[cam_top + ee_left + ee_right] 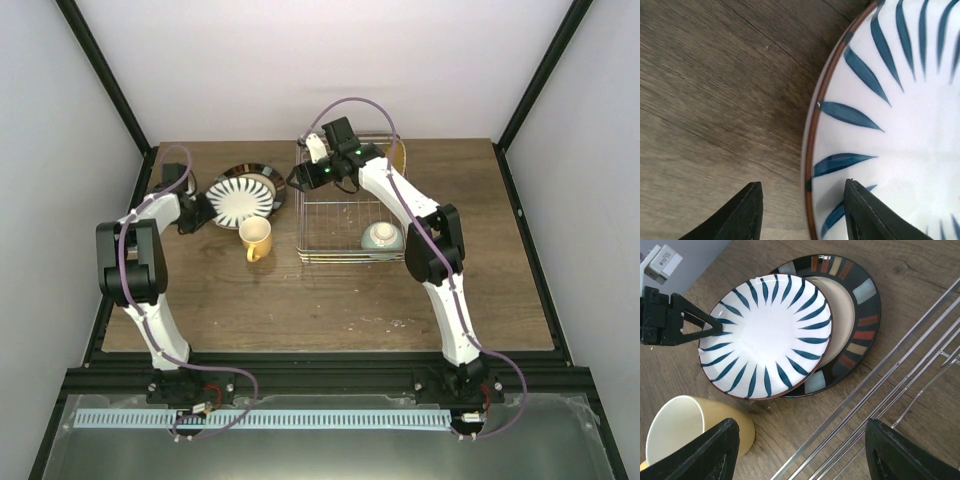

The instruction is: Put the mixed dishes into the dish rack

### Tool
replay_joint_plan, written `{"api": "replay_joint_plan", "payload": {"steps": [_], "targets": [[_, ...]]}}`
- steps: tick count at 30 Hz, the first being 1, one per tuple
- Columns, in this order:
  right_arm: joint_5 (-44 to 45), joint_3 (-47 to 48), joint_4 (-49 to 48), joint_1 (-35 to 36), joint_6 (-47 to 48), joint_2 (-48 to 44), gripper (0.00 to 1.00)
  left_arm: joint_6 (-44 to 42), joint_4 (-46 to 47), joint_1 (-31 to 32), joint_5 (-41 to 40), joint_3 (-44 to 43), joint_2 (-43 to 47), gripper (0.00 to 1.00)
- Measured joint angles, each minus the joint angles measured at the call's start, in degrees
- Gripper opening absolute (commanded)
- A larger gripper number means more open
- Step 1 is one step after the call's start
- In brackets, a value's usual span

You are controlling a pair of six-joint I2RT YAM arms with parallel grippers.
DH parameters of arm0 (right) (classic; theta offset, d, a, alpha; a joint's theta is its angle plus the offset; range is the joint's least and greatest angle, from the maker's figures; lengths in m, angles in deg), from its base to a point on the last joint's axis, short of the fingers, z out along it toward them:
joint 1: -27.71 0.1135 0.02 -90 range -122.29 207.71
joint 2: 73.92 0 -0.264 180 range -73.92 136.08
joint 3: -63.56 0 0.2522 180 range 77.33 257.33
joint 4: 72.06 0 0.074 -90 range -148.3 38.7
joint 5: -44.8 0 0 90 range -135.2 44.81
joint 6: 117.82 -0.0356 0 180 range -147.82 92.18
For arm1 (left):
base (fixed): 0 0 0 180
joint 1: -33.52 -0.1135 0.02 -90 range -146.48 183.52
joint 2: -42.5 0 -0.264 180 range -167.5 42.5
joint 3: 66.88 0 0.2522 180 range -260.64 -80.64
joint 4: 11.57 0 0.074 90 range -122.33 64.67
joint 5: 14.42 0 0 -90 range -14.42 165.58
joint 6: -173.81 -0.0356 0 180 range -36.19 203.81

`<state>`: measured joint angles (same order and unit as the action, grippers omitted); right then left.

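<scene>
The white plate with dark radial stripes lies partly on the dark-rimmed tan-centred plate at the back left. My left gripper is open and straddles the striped plate's left rim, one finger over the plate and one over the table. The yellow mug stands in front of the plates. The dish rack holds the pale green bowl at its front right, and a yellow-orange plate shows at its back right. My right gripper is open and empty above the rack's left edge.
In the right wrist view the mug is lower left, the rack's wires run diagonally on the right, and the left gripper touches the striped plate. Black frame posts stand at the table's back corners.
</scene>
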<state>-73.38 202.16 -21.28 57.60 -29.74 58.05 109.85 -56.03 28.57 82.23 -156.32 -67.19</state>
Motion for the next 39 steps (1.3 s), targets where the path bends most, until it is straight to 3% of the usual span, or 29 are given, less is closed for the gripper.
{"api": "replay_joint_plan", "payload": {"steps": [7, 14, 18, 24, 27, 39], "targets": [[0.7, -0.8, 0.3, 0.0, 0.6, -0.3, 0.69, 4.2, 9.6, -5.5, 12.2, 6.9, 1.7, 0.48], [1.1, -0.9, 0.4, 0.0, 0.9, -0.3, 0.69, 7.3, 16.7, -6.8, 18.3, 10.7, 1.7, 0.44], [1.3, -0.9, 0.4, 0.0, 0.8, -0.3, 0.69, 9.5, 22.1, -6.8, 21.4, 13.6, 1.7, 0.35], [1.5, -0.9, 0.5, 0.0, 0.9, -0.3, 0.69, 12.1, 28.3, -6.8, 24.5, 15.4, 1.1, 0.12], [1.5, -0.9, 0.5, 0.0, 0.9, -0.3, 0.69, 13.3, 29.9, -6.8, 24.9, 15.7, 1.1, 0.05], [1.1, -0.9, 0.7, 0.0, 0.9, -0.3, 0.72, 15.0, 31.9, -7.6, 25.7, 17.6, 2.5, 0.0]]}}
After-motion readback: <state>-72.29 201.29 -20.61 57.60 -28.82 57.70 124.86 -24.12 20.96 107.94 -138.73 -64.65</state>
